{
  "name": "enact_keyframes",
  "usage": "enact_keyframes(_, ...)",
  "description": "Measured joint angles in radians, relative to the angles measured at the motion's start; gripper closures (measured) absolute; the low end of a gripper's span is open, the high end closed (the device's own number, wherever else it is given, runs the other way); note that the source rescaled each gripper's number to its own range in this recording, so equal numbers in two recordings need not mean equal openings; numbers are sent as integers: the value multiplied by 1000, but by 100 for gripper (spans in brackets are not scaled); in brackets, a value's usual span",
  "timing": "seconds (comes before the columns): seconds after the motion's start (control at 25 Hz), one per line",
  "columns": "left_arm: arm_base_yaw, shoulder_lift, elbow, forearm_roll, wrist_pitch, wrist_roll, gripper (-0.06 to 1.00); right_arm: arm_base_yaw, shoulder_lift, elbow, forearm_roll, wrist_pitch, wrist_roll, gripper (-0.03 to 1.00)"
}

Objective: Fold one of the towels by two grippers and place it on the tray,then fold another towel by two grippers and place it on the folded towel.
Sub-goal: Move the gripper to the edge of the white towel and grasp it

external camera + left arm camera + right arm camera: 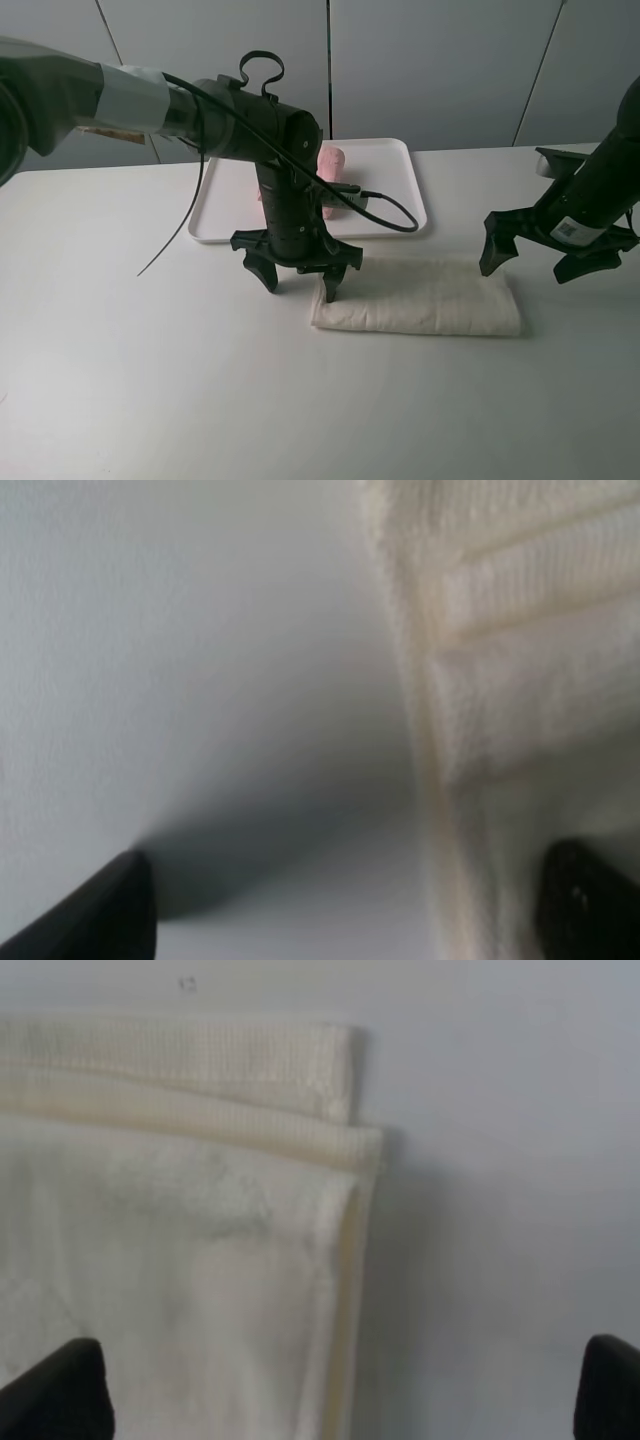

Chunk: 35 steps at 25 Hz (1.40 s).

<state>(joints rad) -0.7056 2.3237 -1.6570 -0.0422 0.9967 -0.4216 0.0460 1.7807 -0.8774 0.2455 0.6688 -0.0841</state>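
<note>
Tabletop (pixel 150 400): white.
Tray (pixel 395 180): white, at far side.
Cream towel (pixel 420 298): folded strip, flat on tabletop just before tray.
Left end effector (pixel 300 285): spread wide, astride strip's left end.
Right end effector (pixel 525 270): spread wide, empty, above right end.
Pink towel (pixel 332 160): on tray, partly hidden.

Open tabletop (pixel 150 400) around towel (pixel 420 300) (tray (pixel 395 160) behind)
</note>
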Motion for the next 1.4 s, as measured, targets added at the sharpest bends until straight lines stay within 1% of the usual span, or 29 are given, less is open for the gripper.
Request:
enact_keyframes(0.16,0,0,0,0,0,2,-4,26,48,-2,-2,-6,-6,-3)
enact_keyframes(0.24,0,0,0,0,0,2,-4,37,72,-2,-22,-10,-4,-3)
enact_keyframes(0.44,0,0,0,2,-2,2,-4,41,104,-2,-74,-30,44,-3)
enact_keyframes(0.72,0,0,0,2,-2,4,-4,46,116,-2,-78,-35,52,-3)
enact_keyframes(0.88,0,0,0,2,-4,4,-4,90,117,-2,-98,-40,57,-3)
enact_keyframes(1.0,0,0,0,2,-6,0,-4,109,132,-5,-116,-43,84,-3)
enact_keyframes(1.24,0,0,0,2,-9,24,-4,114,148,-13,-189,-43,153,-3)
enact_keyframes(1.28,0,0,0,2,-9,24,-4,114,152,-16,-194,-41,159,-1)
enact_keyframes(1.32,0,0,0,2,-9,24,-4,114,153,-17,-199,-41,164,4)
enact_keyframes(1.4,0,2,0,-5,-13,24,-4,114,158,-18,-201,-41,165,20)
